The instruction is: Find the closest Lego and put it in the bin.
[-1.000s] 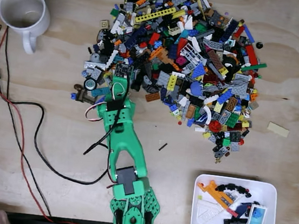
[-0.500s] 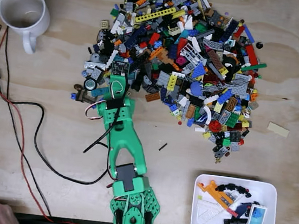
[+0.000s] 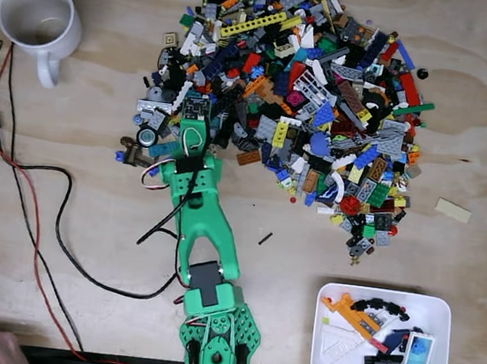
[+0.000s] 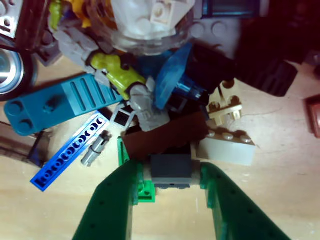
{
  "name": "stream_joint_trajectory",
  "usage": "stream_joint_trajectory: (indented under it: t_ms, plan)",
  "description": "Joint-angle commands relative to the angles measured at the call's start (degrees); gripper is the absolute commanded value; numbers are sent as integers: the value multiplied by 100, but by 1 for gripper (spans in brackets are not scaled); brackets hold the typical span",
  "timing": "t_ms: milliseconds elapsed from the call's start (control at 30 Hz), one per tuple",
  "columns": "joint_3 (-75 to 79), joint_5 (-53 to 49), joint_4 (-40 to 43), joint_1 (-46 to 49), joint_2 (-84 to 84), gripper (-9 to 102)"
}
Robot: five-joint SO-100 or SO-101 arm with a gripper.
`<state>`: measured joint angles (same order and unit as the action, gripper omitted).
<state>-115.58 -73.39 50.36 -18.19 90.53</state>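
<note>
My green two-finger claw sits at the near edge of the big heap of mixed plastic Lego pieces, and in the wrist view its fingers flank a small dark grey rectangular Lego brick. The brick lies between them with its long axis running across from finger to finger, a little green piece tucked by its left corner. Both fingers look pressed to the brick's ends, so I judge I am clenched on it (though whether it is truly gripped or merely bracketed I cannot say for sure). A brown plate lies just beyond it, overlapping its far edge, and a white brick lies just to the right.

In the fixed view my claw is at the heap's left side, while the shallow white rectangular plastic bin lies well apart, toward the lower right, already holding several pieces.
</note>
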Motion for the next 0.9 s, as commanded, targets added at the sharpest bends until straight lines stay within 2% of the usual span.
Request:
stream_joint_trajectory:
  t_ms: [0,167,267,700,867]
  plan:
    - [554,97,202,35,290,7]
    - [703,53,773,114,1081,4]
    - [606,-18,984,729,1679,2]
    - [-457,-1731,1503,6196,4465,3]
    - [-1389,-2320,1107,8165,5335,3]
